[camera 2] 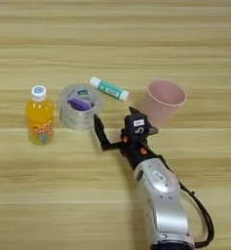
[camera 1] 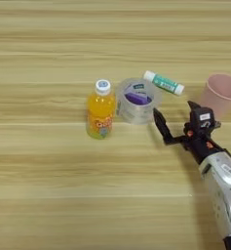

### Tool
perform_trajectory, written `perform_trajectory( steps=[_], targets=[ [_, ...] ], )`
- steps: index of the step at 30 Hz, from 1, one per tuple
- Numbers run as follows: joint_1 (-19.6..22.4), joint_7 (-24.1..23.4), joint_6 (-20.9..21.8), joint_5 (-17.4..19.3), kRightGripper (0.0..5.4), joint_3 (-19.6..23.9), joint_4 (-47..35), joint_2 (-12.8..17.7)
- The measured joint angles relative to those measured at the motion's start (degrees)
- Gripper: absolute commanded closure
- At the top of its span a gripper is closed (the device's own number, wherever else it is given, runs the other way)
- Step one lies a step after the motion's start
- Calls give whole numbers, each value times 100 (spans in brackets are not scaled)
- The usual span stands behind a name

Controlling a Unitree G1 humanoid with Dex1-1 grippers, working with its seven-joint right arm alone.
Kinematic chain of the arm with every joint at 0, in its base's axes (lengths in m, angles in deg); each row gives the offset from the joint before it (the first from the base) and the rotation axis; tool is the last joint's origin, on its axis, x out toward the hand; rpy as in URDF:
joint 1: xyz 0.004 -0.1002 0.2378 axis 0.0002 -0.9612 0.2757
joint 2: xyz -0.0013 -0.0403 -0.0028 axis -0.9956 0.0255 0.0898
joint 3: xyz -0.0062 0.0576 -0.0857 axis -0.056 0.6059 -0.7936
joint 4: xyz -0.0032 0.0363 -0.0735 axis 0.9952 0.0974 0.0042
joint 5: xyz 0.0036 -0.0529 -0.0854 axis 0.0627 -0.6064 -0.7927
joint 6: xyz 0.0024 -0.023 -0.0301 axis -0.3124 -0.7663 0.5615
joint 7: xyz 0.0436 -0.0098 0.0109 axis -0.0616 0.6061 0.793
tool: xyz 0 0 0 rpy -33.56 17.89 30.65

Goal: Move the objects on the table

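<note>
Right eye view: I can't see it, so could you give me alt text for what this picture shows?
A robot's silver right arm reaches up from the bottom edge, its black two-fingered gripper open just right of a clear tape roll on a wooden table. An orange-juice bottle stands at far left; a white-and-teal tube lies behind the tape, a pink cup to its right.

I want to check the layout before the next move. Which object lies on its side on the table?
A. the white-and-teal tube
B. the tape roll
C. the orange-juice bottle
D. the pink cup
A: the white-and-teal tube lies flat on the table, behind the tape roll, while the orange-juice bottle and pink cup stand upright.
</note>
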Motion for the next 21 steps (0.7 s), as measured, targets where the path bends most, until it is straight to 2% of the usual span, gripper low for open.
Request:
perform_trajectory(
  steps=[7,12,18,21],
  targets=[
    [-128,260,99,192,4,-33,-421,-7],
    [-314,826,145,483,4,-295,-849,10],
    [-556,1398,261,504,4,-606,-1088,127],
    [-615,1540,301,501,4,-708,-1121,185]
  ],
)
